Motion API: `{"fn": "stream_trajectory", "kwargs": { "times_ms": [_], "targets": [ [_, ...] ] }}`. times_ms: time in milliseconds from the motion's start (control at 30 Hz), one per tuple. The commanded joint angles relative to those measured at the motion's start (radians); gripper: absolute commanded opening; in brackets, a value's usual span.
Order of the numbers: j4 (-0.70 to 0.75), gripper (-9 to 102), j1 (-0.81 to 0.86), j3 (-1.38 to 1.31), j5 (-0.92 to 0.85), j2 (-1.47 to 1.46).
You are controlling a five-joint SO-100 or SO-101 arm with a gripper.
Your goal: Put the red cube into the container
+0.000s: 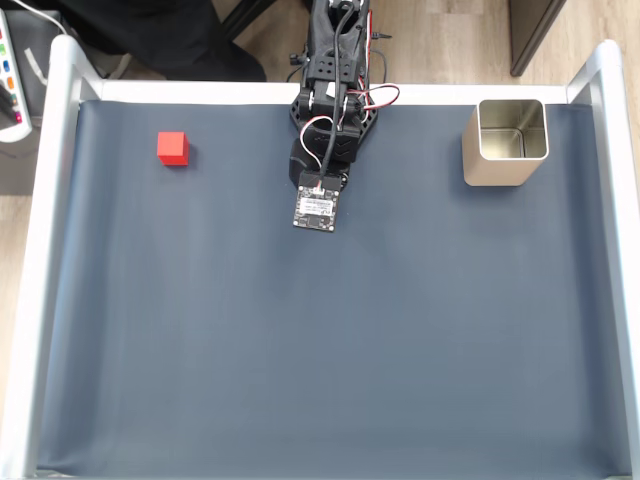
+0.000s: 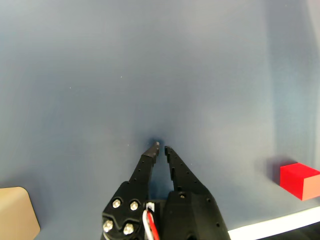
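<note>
We count one red cube [image 2: 299, 180] right of the empty, nearly closed hand [image 2: 161, 148], one container [image 2: 17, 212] left, wrist view.

Dark blue mat [image 1: 300, 340], white-framed table [image 1: 40, 300]

A smooth dark slate-blue mat [image 1: 330, 350] covered the table, framed by pale grey metal rails [image 1: 45, 250] at left, right and far edges. Light wooden plank flooring [image 1: 450, 40] lay beyond, evenly lit.
</note>
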Motion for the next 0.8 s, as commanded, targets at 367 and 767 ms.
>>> {"fn": "stream_trajectory", "kwargs": {
  "times_ms": [367,767],
  "targets": [
    [0.008,2,0.006,-0.008,0.011,-0.002],
    [0.008,2,-0.002,-0.008,0.014,-0.002]
  ]
}}
